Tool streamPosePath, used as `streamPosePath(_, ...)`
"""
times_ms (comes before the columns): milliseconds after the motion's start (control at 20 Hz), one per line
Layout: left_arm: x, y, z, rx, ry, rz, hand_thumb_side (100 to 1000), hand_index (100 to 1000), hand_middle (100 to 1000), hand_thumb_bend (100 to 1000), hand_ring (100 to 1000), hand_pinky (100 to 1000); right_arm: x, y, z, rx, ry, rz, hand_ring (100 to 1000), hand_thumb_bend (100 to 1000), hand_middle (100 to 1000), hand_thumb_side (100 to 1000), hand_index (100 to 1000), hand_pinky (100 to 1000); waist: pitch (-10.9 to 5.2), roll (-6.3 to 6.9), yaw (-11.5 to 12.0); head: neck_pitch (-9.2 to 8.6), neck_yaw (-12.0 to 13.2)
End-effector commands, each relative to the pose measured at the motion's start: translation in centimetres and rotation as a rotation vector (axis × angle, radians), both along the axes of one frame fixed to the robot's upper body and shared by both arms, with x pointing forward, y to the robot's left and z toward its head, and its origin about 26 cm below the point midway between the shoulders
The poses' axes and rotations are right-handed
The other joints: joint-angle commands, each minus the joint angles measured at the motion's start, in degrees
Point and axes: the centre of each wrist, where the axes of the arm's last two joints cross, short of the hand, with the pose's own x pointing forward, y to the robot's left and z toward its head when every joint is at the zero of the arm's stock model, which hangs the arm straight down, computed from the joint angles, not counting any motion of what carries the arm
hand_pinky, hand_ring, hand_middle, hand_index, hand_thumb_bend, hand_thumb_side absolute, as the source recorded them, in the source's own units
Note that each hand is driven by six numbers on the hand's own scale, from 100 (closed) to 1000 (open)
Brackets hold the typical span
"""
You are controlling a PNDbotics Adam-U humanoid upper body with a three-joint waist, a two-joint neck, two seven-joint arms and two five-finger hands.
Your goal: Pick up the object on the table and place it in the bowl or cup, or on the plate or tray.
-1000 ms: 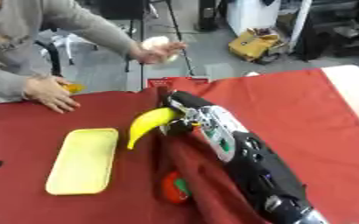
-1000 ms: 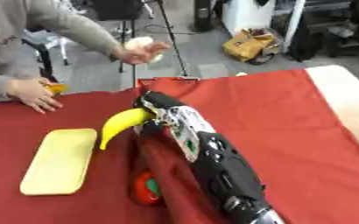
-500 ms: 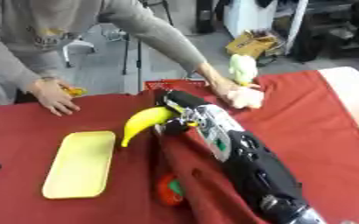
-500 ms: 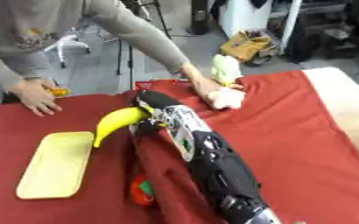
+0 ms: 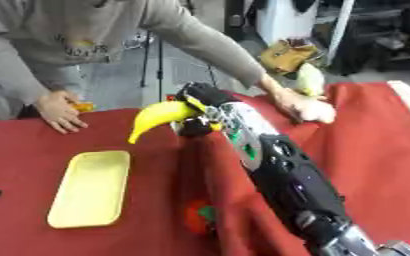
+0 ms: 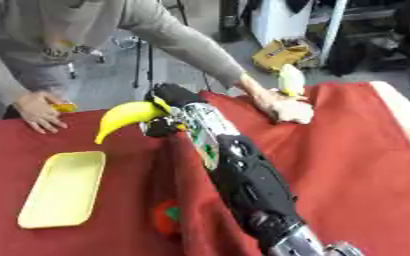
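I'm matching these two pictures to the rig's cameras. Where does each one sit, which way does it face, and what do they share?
Left eye view: in the robot's head, looking down at the red table; the right arm reaches in from the lower right, the right hand holding a banana.
Right eye view: the same head, set slightly to the right; same arm, everything shifted left.
Both show the yellow tray, a red object to the right of it, and a person's hand on the far edge.

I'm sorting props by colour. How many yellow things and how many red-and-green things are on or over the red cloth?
Yellow: 2 (banana, tray)
Red-and-green: 1 (small thing)
Total: 3
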Motion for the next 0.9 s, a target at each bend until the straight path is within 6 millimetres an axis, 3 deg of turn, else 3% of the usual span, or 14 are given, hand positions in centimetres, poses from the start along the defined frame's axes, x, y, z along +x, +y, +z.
streamPosePath(50, 0.1, 0.2, 0.7, 0.021, -0.023, -0.006, 899, 697, 741, 618, 780, 523, -0.3, 1.0, 2.1, 0.01, -0.064, 0.022, 395, 100, 450, 367, 544, 308, -1.93, -0.81, 0.2, -0.62, -0.2)
streamPosePath(450, 0.2, -0.1, 0.9, 0.022, -0.031, -0.025, 898, 697, 740, 619, 781, 523, -1.9, 5.9, 0.1, -0.03, -0.019, 0.136, 399, 100, 452, 358, 544, 314, -1.76, -1.14, 1.8, -1.17, -0.8)
streamPosePath(600, 0.3, -0.3, 1.1, 0.02, -0.04, -0.029, 897, 697, 741, 620, 781, 523, -2.9, 7.9, -1.2, -0.048, -0.011, 0.185, 402, 100, 454, 363, 546, 319, -1.49, -1.14, 3.8, -1.74, -1.4)
streamPosePath(900, 0.6, -0.6, 1.7, 0.014, -0.061, -0.036, 894, 697, 740, 620, 780, 524, -4.2, 10.1, -3.4, -0.034, -0.028, 0.201, 418, 118, 470, 400, 566, 340, -0.87, -1.17, 8.6, -2.83, -2.3)
